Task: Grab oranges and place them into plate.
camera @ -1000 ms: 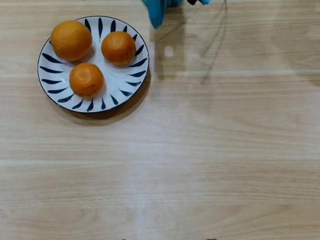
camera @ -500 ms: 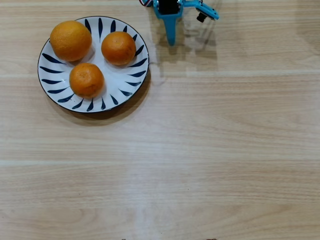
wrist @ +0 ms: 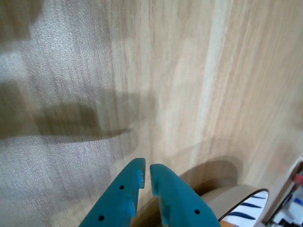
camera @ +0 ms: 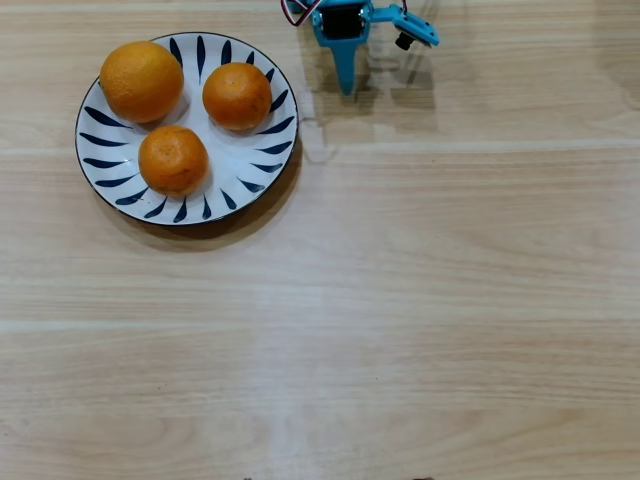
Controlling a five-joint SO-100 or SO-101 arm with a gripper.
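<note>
oranges [camera: 172, 158] all three on plate [camera: 258, 172] | gripper [wrist: 145, 175] clenched empty, barely shifted since half-second ago | task looks done

3 oranges [camera: 173, 158] on plate [camera: 262, 160]

The gripper [wrist: 144, 174] is bright blue plastic with two tapered, pointed fingers [wrist: 170, 194], each dotted with small round holes. In the overhead view a black motor block [camera: 340, 17] sits in the blue frame, with red and white wires [camera: 297, 10] beside it.
</note>
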